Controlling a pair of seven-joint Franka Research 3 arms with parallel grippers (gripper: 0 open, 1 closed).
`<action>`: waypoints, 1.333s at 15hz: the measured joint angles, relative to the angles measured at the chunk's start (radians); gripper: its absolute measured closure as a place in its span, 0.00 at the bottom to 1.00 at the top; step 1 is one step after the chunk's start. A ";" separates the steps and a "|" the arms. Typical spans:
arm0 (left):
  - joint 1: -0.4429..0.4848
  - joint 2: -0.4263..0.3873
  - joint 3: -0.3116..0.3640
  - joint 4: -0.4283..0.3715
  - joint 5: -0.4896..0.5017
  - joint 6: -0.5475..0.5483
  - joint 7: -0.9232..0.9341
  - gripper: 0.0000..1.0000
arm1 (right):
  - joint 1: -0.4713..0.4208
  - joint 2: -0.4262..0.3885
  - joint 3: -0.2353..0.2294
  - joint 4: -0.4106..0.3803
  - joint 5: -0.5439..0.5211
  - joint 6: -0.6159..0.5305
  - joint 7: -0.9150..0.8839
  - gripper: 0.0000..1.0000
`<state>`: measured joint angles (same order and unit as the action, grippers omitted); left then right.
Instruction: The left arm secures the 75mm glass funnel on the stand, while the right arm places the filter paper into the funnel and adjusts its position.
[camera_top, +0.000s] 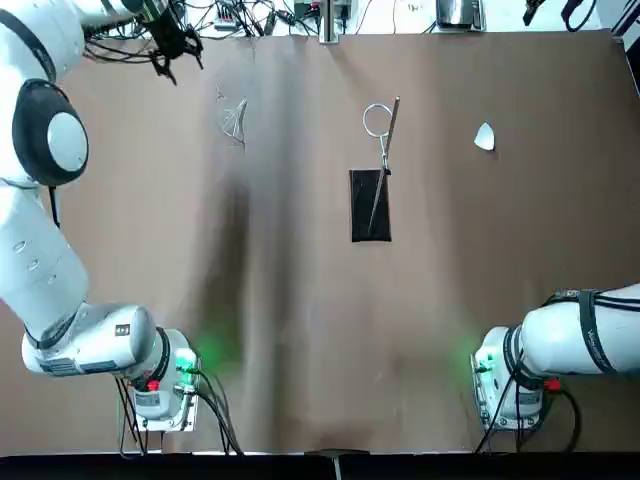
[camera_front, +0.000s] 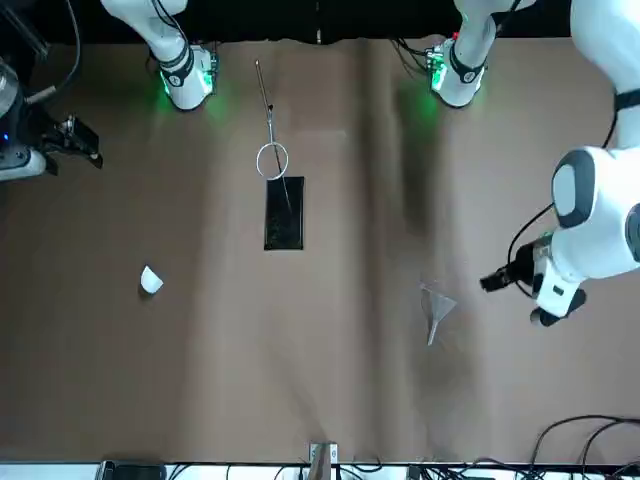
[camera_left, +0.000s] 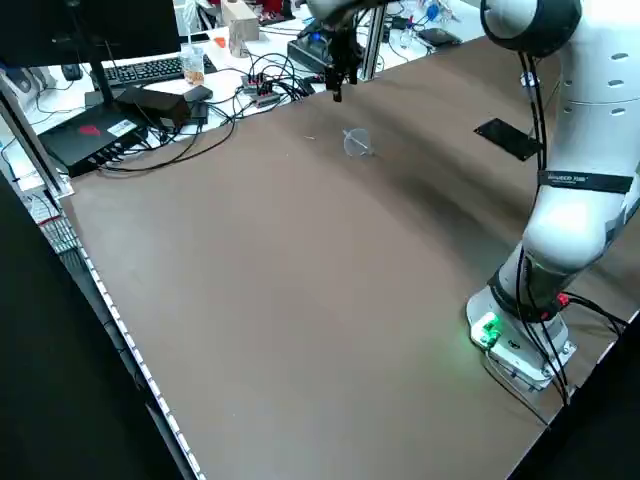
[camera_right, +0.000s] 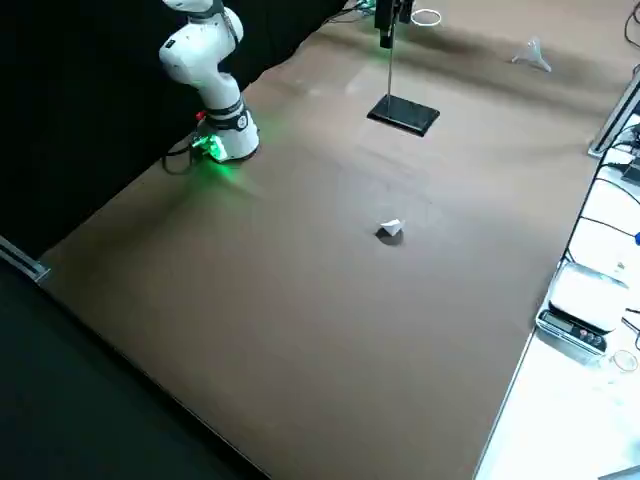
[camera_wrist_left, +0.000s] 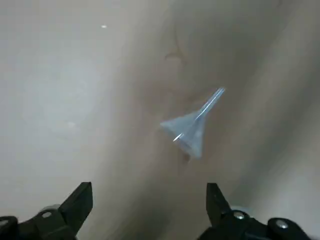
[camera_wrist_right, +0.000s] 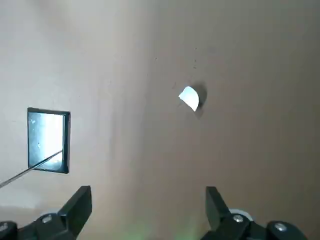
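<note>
The glass funnel (camera_top: 233, 120) lies on its side on the brown table, left of the stand; the left wrist view shows it (camera_wrist_left: 191, 128) beyond the fingers. My left gripper (camera_top: 172, 50) hovers open above the table, farther out and left of the funnel, apart from it. The stand has a black base (camera_top: 370, 205) and an empty wire ring (camera_top: 377, 120). The filter paper (camera_top: 484, 137), a small white folded wedge, lies right of the stand. My right gripper (camera_front: 85, 148) hangs open high over the table's right side, with the filter paper (camera_wrist_right: 189, 97) and the stand's base (camera_wrist_right: 48, 140) below it.
Cables and electronics (camera_top: 250, 15) crowd the far edge of the table. A keyboard and black boxes (camera_left: 110, 130) sit beyond the table's far edge, and a scale (camera_right: 578, 320) sits there too. The arm bases (camera_top: 165, 385) glow green near the front edge.
</note>
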<state>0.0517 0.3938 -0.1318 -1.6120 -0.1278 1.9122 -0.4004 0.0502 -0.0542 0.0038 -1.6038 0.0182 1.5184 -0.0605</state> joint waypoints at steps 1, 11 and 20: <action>0.005 0.016 0.000 -0.024 -0.053 0.074 -0.032 0.00 | 0.001 0.009 0.001 -0.001 0.000 0.008 0.000 0.00; -0.090 0.067 -0.020 -0.361 -0.432 0.764 -0.432 0.00 | -0.061 0.203 -0.016 -0.006 -0.035 0.212 -0.002 0.00; -0.111 0.112 -0.021 -0.379 -0.434 0.853 -0.530 0.03 | -0.079 0.253 -0.016 -0.171 -0.066 0.479 -0.007 0.07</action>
<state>-0.0593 0.5055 -0.1531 -1.9911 -0.5622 2.7653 -0.9299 -0.0286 0.1987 -0.0118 -1.7744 -0.0475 1.9976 -0.0675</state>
